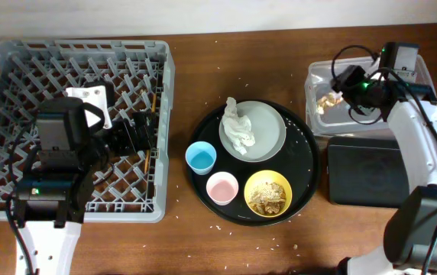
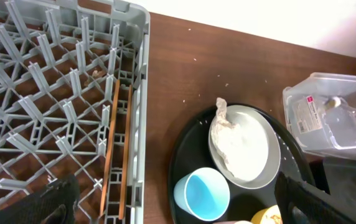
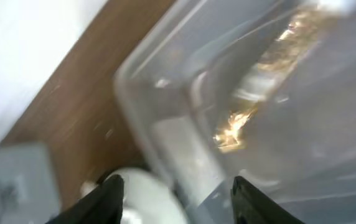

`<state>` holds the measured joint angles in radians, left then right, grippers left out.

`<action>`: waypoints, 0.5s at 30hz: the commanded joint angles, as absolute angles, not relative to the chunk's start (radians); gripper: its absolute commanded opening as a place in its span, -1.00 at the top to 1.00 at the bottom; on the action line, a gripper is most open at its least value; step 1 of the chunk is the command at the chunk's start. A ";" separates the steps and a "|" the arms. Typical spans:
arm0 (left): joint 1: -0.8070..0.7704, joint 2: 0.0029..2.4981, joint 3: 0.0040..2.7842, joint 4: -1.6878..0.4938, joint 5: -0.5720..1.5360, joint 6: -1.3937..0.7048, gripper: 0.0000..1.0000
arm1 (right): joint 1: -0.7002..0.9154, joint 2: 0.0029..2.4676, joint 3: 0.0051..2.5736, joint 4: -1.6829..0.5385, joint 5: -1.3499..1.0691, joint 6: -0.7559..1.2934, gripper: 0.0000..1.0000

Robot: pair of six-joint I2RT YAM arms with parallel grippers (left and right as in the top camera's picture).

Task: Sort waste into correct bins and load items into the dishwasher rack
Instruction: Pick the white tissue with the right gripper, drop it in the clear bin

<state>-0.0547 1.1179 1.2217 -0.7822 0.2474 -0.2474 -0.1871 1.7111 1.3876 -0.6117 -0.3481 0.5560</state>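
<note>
The grey dishwasher rack (image 1: 20, 69) fills the left. My left gripper (image 1: 144, 134) hovers open and empty over its right edge; in the left wrist view (image 2: 173, 183) its fingers frame the light-blue cup (image 2: 203, 193). On the round black tray the grey-green plate (image 1: 268, 126) holds crumpled tissue (image 1: 237, 126). Beside it stand the blue cup (image 1: 201, 158), pink cup (image 1: 221, 188) and yellow bowl (image 1: 268, 193) with food scraps. My right gripper (image 1: 347, 80) is open and empty over the clear tub (image 1: 314, 76), where the gold wrapper (image 1: 326, 100) lies. The right wrist view (image 3: 175, 183) is blurred.
The black rectangular tray (image 1: 367, 172) sits in front of the clear tub. The round black tray (image 1: 306, 164) is mid-table. Two thin orange sticks (image 2: 112, 143) lie along the rack's right side. White crumbs are scattered on the brown table.
</note>
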 commanded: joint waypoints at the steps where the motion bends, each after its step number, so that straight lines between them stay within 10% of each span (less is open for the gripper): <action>1: -0.049 1.118 1.239 -0.780 0.259 -0.250 -0.99 | -0.104 1.577 1.411 -0.690 -0.468 0.417 -0.16; 7: -0.049 1.118 1.239 -0.780 0.259 -0.250 -0.99 | 0.331 1.640 1.377 -0.855 -0.175 0.318 -0.19; 12: -0.049 1.118 1.239 -0.780 0.259 -0.250 -0.99 | 0.456 1.905 1.374 -0.654 -0.027 0.322 -0.64; 14: -0.049 1.118 1.239 -0.780 0.259 -0.250 -0.99 | 0.451 1.968 1.374 -0.604 -0.029 0.322 -0.56; 15: -0.049 1.118 1.239 -0.780 0.259 -0.250 -0.99 | 0.448 1.989 1.374 -0.603 -0.030 0.322 -0.13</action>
<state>-0.0547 1.1187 1.2228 -0.7818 0.2478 -0.2474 0.4568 1.9545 1.3819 -0.6079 -0.0669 0.3271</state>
